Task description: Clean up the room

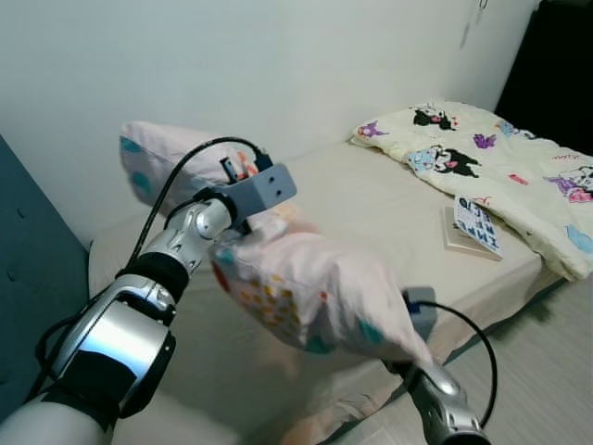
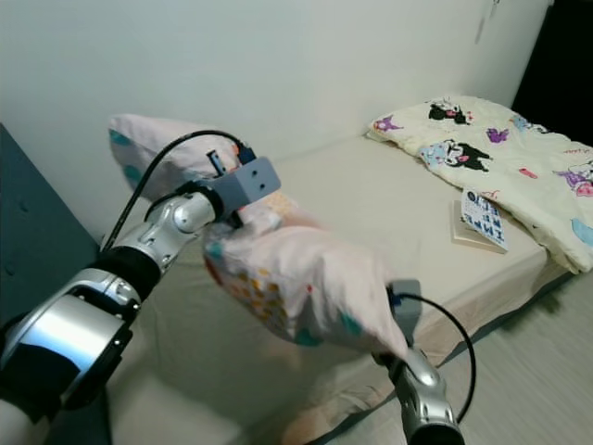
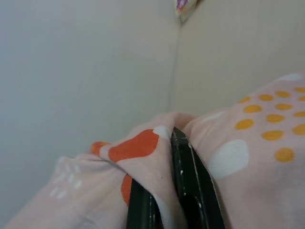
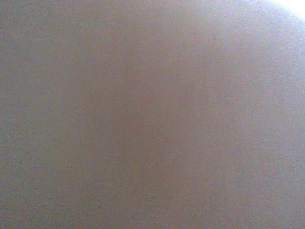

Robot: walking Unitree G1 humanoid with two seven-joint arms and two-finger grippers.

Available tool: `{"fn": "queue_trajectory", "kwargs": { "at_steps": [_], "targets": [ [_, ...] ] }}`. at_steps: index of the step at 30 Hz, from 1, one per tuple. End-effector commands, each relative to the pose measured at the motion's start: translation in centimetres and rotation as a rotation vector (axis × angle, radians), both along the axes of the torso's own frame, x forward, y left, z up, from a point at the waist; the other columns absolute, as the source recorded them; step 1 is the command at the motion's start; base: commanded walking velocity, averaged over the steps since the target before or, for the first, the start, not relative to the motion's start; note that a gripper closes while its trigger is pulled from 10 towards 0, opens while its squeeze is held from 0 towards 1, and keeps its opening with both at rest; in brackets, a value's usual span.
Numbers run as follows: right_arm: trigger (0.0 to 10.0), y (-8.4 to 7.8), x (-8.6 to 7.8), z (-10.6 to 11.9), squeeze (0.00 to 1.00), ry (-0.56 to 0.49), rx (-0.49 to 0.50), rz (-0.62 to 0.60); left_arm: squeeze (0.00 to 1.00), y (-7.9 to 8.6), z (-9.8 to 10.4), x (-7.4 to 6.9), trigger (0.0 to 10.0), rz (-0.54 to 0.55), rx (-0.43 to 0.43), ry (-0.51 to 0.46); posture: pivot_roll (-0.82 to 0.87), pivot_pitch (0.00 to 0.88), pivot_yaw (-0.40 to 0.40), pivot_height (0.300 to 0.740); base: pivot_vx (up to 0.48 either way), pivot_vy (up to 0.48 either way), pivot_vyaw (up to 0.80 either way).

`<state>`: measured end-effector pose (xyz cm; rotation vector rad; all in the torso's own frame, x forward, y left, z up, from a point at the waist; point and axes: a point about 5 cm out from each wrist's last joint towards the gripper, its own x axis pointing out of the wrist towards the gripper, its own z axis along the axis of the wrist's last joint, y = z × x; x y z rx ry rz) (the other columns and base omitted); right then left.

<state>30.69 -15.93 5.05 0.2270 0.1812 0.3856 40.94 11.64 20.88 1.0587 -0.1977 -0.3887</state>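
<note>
At the head of the bed (image 1: 389, 218), no second pillow leans on the wall. The left gripper (image 3: 164, 200) has its jaws pinched tight on a fold of the pink patterned pillow (image 1: 306, 287), held above the mattress. The right gripper's jaws are buried under the pillow; I cannot tell their state. A book (image 1: 474, 227) and a rumpled cartoon blanket (image 1: 500, 158) look still untidied.

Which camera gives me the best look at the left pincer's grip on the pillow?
The left wrist view: the left pincer has its black fingers pinching a fold of the pink pillow up close. The eye views show the whole pillow held above the bed, but the wrist housing hides the fingers. The right wrist view is a pinkish blur.
</note>
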Motion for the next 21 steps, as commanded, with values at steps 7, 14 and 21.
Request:
{"fn": "queue_trajectory", "kwargs": {
  "at_steps": [7,14,21],
  "targets": [
    [10.0,6.3,1.5,3.1,0.0,-0.067,0.01,0.283,0.0,-0.5,0.2,-0.1,10.0,-0.084,0.314,-0.1,-0.21,0.174,0.075,0.74,0.0,0.0,0.0],
    [10.0,9.7,0.1,3.6,0.0,-0.086,0.061,0.352,0.0,1.5,-0.3,0.2,10.0,-0.05,0.635,-0.162,-0.22,0.23,0.075,0.74,0.0,0.0,0.0],
    [10.0,9.2,-0.7,3.1,0.0,-0.055,0.06,0.331,0.0,4.1,-1.5,0.2,10.0,0.032,0.702,-0.062,-0.22,0.257,0.074,0.74,0.0,0.0,0.0]
  ]
}}
